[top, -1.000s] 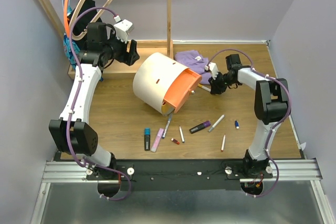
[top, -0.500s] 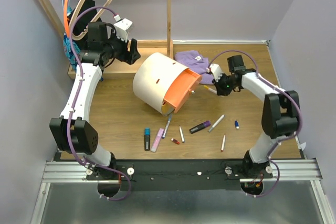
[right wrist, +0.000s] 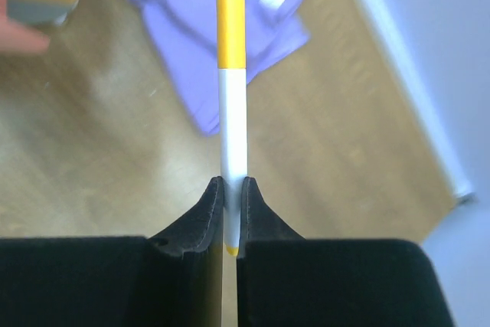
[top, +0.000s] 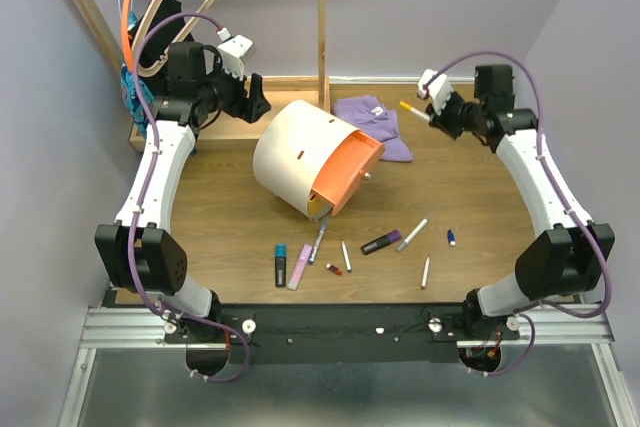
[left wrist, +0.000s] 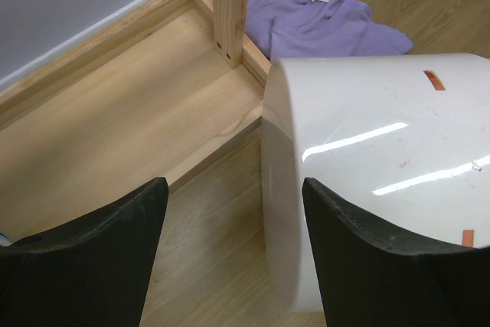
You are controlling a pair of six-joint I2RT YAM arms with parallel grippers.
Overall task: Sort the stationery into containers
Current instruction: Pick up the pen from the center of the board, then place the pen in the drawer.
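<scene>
Mid-table the drum container (top: 298, 152) lies tilted, orange drawer (top: 348, 177) jutting near-right — no straight pass across the centre. Back left is tight: wooden post (top: 322, 27), wooden tray (left wrist: 115, 135) rim, and the left gripper (left wrist: 233, 254), jaws wide, just beside the drum's wall. A purple cloth (top: 378, 119) covers back centre; the right gripper (right wrist: 232, 188), clamped on a yellow-capped pen (right wrist: 232, 112), hangs by its right edge. Bare table (top: 470, 197) right of the drawer — open lane. Loose markers (top: 380, 243) litter the near strip.

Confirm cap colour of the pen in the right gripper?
Yellow cap on a white pen; clearest in the right wrist view.
</scene>
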